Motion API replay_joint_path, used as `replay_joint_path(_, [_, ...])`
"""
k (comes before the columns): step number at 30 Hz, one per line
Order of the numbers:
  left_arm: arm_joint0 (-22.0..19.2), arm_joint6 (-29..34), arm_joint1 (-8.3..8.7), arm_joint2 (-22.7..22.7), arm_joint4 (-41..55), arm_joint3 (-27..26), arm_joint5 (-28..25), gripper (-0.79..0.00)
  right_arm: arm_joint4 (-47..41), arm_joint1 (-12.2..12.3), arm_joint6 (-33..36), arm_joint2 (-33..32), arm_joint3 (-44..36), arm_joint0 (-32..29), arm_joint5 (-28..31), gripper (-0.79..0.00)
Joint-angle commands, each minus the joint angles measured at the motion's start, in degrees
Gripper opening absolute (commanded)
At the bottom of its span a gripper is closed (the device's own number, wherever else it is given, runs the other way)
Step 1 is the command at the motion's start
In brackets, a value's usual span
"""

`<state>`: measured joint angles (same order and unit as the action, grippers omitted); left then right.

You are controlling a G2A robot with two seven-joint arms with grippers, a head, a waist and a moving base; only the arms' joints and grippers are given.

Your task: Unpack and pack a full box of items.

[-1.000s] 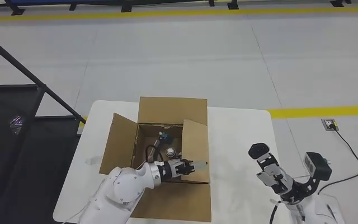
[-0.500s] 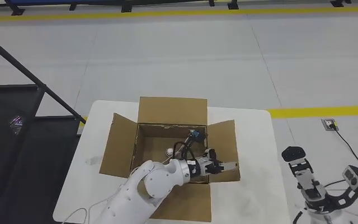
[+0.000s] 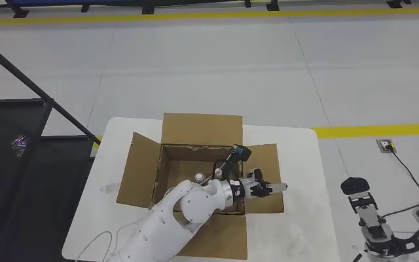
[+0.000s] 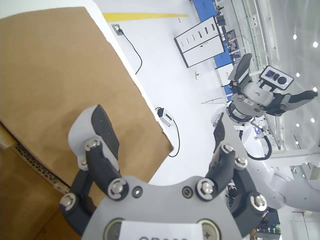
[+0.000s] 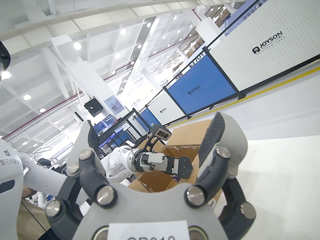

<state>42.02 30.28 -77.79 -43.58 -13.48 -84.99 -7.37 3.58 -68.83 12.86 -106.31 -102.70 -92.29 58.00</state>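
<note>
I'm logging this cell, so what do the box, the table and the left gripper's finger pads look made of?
Box: corrugated cardboard, matte brown; fluting shows along a cut edge in the left wrist view.
Table: smooth white top, perhaps laminate or painted board; unclear.
Left gripper, finger pads: probably black rubber, matte.

We are seeing the open cardboard box (image 3: 201, 128) sitting on the white table (image 3: 298, 164); the left gripper (image 3: 277, 189) is hovering over its right flap (image 3: 268, 164), a small round item (image 3: 198, 177) lying inside.
</note>
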Motion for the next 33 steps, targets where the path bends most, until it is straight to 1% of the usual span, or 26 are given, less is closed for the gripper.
replay_joint_path(1, [2.93, 0.29, 1.15, -3.42, -1.66, -4.62, 0.47, 0.000, 1.12, 0.17, 1.44, 0.47, -0.31, 1.04, -0.42, 0.000])
replay_joint_path(5, [10.76, 1.80, 3.82, -12.43, -4.97, -15.27, 1.18, 0.000, 5.08, 0.52, 5.12, 2.00, -3.31, 4.01, -5.70, 0.000])
replay_joint_path(9, [20.97, 2.80, 6.25, -23.81, -6.39, -26.50, 0.74, 0.000, 11.17, 0.75, 9.65, 5.53, -7.54, 7.90, -13.62, 0.000])
replay_joint_path(13, [31.69, 2.09, 7.90, -35.72, -5.29, -35.25, -1.59, 0.000, 18.20, 0.88, 16.36, 12.42, -10.13, 14.09, -22.58, 0.000])
replay_joint_path(16, [39.42, 0.94, 8.65, -44.21, -2.74, -38.95, -4.54, 0.000, 24.32, 0.74, 21.96, 19.57, -9.67, 20.36, -28.99, 0.000])
replay_joint_path(19, [46.04, -0.70, 9.08, -52.57, 0.94, -39.76, -7.70, 0.000, 28.04, 0.34, 27.27, 27.27, -6.61, 27.31, -32.44, 0.000])
replay_joint_path(22, [51.41, -1.71, 9.28, -59.58, 6.27, -38.30, -11.09, 0.000, 32.82, -0.38, 30.10, 34.38, -2.60, 33.47, -36.54, 0.000])
replay_joint_path(23, [52.97, -1.74, 9.31, -61.48, 8.48, -37.48, -12.38, 0.000, 30.71, -0.75, 30.40, 36.69, -1.29, 35.20, -36.21, 0.000])
replay_joint_path(26, [56.78, 0.25, 9.48, -66.03, 15.44, -34.61, -16.61, 0.000, 29.77, -0.87, 30.01, 37.10, -0.85, 35.77, -36.09, 0.000])
replay_joint_path(27, [57.12, 0.57, 9.51, -66.57, 15.60, -34.34, -16.92, 0.000, 29.77, -0.87, 30.01, 37.10, -0.85, 35.77, -36.09, 0.000])
replay_joint_path(33, [57.12, 0.57, 9.51, -66.57, 15.60, -34.34, -16.92, 0.000, 29.77, -0.87, 30.01, 37.10, -0.85, 35.77, -36.09, 0.000])
